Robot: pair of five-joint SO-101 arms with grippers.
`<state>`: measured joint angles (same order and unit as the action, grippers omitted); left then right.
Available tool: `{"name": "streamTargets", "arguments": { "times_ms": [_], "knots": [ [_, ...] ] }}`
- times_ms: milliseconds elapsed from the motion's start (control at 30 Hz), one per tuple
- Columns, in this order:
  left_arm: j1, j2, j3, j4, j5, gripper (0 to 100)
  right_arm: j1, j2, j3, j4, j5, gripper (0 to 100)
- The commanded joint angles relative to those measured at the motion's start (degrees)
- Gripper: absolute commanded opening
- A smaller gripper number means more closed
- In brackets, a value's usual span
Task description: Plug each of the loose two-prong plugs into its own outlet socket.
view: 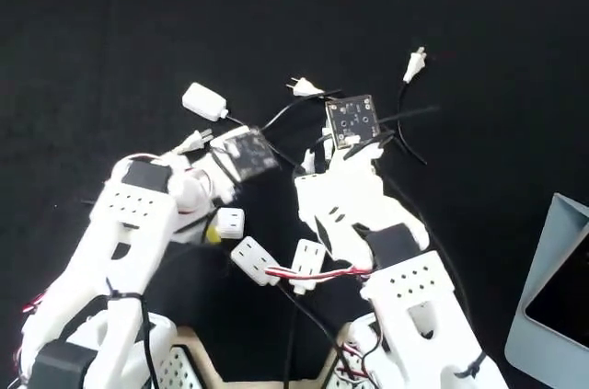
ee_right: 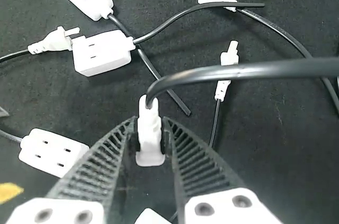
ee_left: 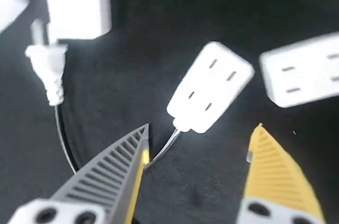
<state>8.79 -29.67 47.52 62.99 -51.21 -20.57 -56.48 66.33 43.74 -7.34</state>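
The right gripper (ee_right: 150, 126) is clamped on a white two-prong plug (ee_right: 149, 150) with a black cord (ee_right: 254, 68), near the centre of the black worktop (ee_right: 275, 144). The direction of the prongs cannot be made out. The left gripper (ee_left: 203, 128) is spread wide and holds nothing, above a white oblong outlet socket block (ee_left: 211, 89) left of centre.

Likely faults:
- The stiff cord arches off the held plug. Its pull may twist the plug in the grip, so that the prongs miss the slots
- The socket blocks lie loose. An unbraced block will probably slide under insertion force
- Crossed cords may drag neighbouring plugs along

Receptacles: the block below the left gripper and a second white socket block (ee_left: 302, 74) beside it show empty slots. A loose white plug (ee_right: 53, 40) lies just beside a third white socket block (ee_right: 103, 52), not seated in its face slots
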Motion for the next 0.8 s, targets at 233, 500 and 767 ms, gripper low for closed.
{"name": "streamTargets", "arguments": {
  "times_ms": [233, 500, 767],
  "knots": [
    [4.1, 11.4, -1.9, -8.5, -4.5, 30, 3.3, -0.9, -3.9, -0.3, -0.5, 1.3],
    [4.2, 19.9, -9.1, -8.7, 0.3, 18, 3.4, -0.9, -3.9, -0.3, -0.5, 1.3],
    [4.0, 20.3, -9.2, -12.7, 17.7, 17, 3.4, -0.9, -4.0, -0.3, -0.5, 1.3]
  ]
}}
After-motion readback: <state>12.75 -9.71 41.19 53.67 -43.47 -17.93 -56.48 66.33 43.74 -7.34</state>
